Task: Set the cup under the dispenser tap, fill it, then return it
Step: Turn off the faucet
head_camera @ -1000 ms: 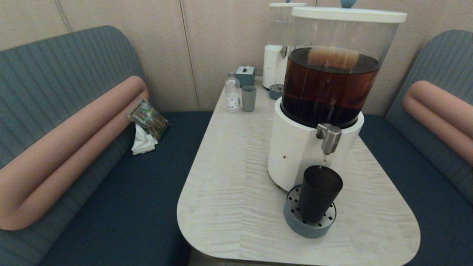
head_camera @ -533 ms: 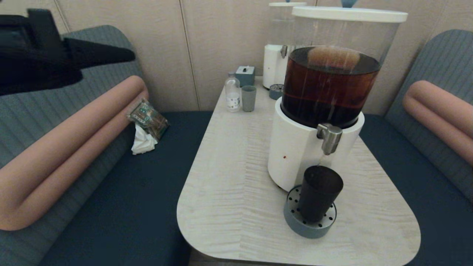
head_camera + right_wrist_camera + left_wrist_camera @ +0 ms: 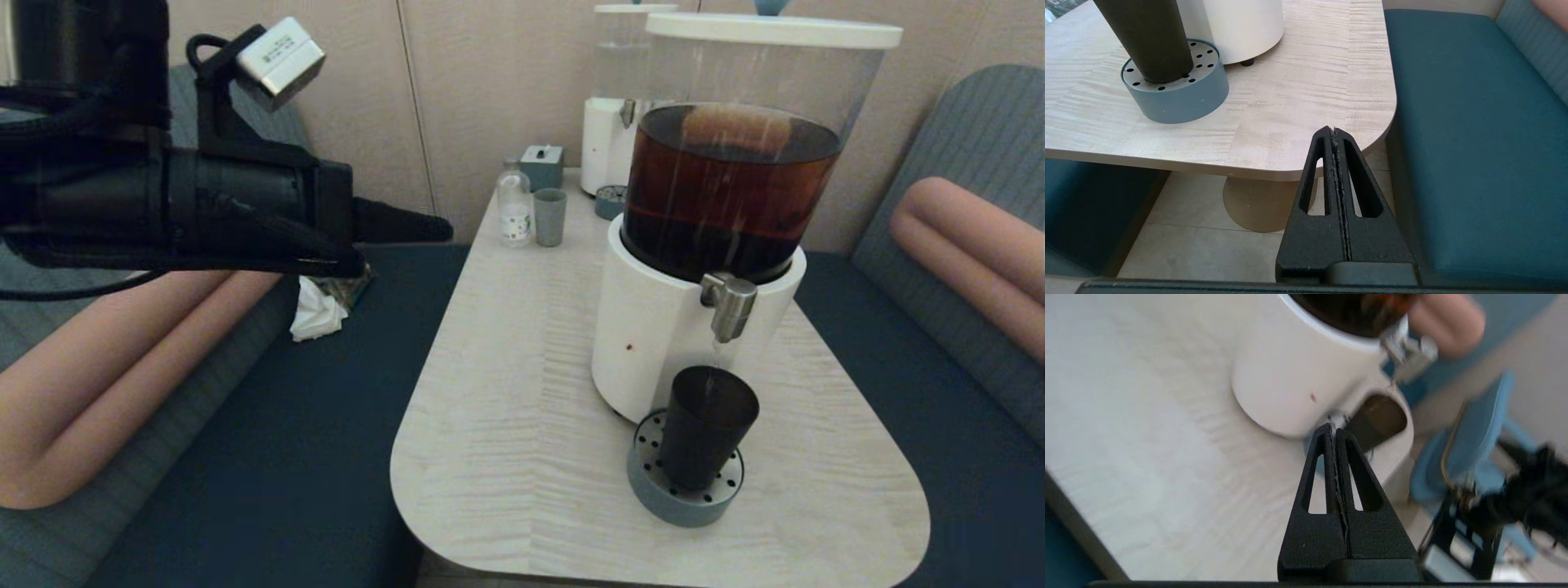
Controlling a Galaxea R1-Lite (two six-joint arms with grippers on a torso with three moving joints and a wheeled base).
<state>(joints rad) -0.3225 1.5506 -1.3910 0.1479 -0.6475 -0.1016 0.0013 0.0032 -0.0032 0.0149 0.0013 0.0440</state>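
Observation:
The dark cup point(image 3: 704, 426) point(image 3: 1145, 36) point(image 3: 1378, 422) stands upright on the grey-blue perforated drip tray point(image 3: 649, 494) point(image 3: 1180, 102), right under the steel dispenser tap point(image 3: 728, 305) point(image 3: 1406, 355). A thin stream runs from the tap into the cup. The tap belongs to the white-based dispenser point(image 3: 653, 335) with dark brown liquid. My left gripper point(image 3: 441, 230) point(image 3: 1334, 430) is shut and empty, high at the left, well away from the cup and pointing towards the table. My right gripper point(image 3: 1333, 132) is shut and empty, low off the table's near right corner, out of the head view.
At the table's far end stand a clear bottle point(image 3: 513, 204), a small grey-blue tumbler point(image 3: 549, 217), a small box point(image 3: 542, 167) and a second dispenser point(image 3: 612, 122) with a colourless tank. Blue benches with pink bolsters point(image 3: 963, 253) flank the table point(image 3: 506, 425); a packet and tissue point(image 3: 317, 314) lie on the left seat.
My left arm has swung into the head view from the upper left and moved right towards the table, its gripper still shut. The cup has not moved.

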